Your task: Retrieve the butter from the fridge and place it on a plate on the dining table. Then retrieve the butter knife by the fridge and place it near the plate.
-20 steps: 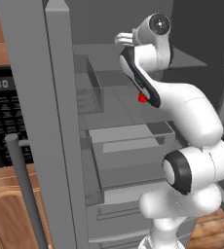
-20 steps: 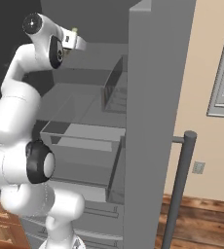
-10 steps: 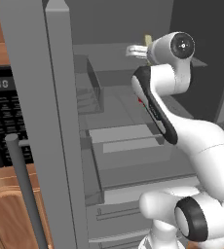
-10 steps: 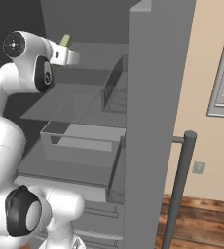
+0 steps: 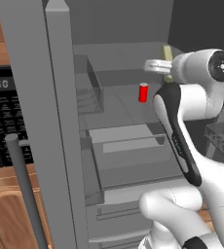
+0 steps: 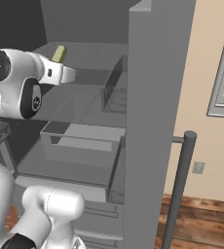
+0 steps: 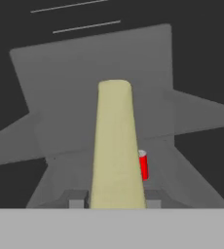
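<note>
**Operator:** Right, from my seat the claw is clamped narrow on the butter; in the hand view the pale stick runs straight out between the two tips. In the left base view I see it poking up beside the wrist, in front of the open fridge.

**Spotter:** So it's in hand, not on a shelf?

**Operator:** I judge so, yes: it sits in the air in front of the compartment, touching nothing but the tips. For this step I'd keep the grip as it is and draw the arm straight back, clear of the open door, before turning the base toward the dining table. The stick is slim and probably soft, so squeezing harder could dent it, and a quick swing could make it pivot.

**Spotter:** Count for me?

**Operator:** One butter stick. One small red container standing upright on the fridge shelf beyond it. One pulled-out drawer below. Two bar handles, one on each door.
</note>
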Controlling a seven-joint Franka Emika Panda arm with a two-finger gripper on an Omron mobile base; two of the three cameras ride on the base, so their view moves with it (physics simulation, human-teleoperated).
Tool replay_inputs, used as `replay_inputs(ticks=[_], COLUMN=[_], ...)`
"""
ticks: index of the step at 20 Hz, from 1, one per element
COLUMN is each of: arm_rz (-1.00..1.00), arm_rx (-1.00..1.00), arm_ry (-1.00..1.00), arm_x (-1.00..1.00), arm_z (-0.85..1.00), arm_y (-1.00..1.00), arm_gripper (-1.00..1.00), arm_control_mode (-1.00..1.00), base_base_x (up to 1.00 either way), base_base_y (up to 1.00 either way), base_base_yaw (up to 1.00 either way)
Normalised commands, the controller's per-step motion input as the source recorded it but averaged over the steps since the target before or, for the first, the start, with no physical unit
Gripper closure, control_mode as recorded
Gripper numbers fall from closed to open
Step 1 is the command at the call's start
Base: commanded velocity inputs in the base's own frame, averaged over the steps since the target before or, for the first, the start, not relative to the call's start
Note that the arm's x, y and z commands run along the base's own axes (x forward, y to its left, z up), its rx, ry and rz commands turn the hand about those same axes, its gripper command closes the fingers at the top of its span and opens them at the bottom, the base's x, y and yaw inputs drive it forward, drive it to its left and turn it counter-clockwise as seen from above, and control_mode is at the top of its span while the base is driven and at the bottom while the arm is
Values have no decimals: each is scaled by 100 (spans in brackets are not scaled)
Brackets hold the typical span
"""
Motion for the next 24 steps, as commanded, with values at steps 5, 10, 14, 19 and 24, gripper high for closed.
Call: replay_inputs(ticks=[5,10,14,19,24], arm_rz=[3,3,5,11,3], arm_rx=[0,0,-9,-23,-16], arm_ry=[20,33,35,35,27], arm_x=[-100,-100,-50,-10,0], arm_z=[-5,-26,-71,-81,-70], arm_y=[-3,-4,-8,-2,0], arm_gripper=[100,100,100,100,100], arm_control_mode=[-100,-100,-100,-100,-100], base_base_x=[0,0,0,0,0], base_base_y=[0,0,0,0,0], base_base_yaw=[0,0,0,0,0])
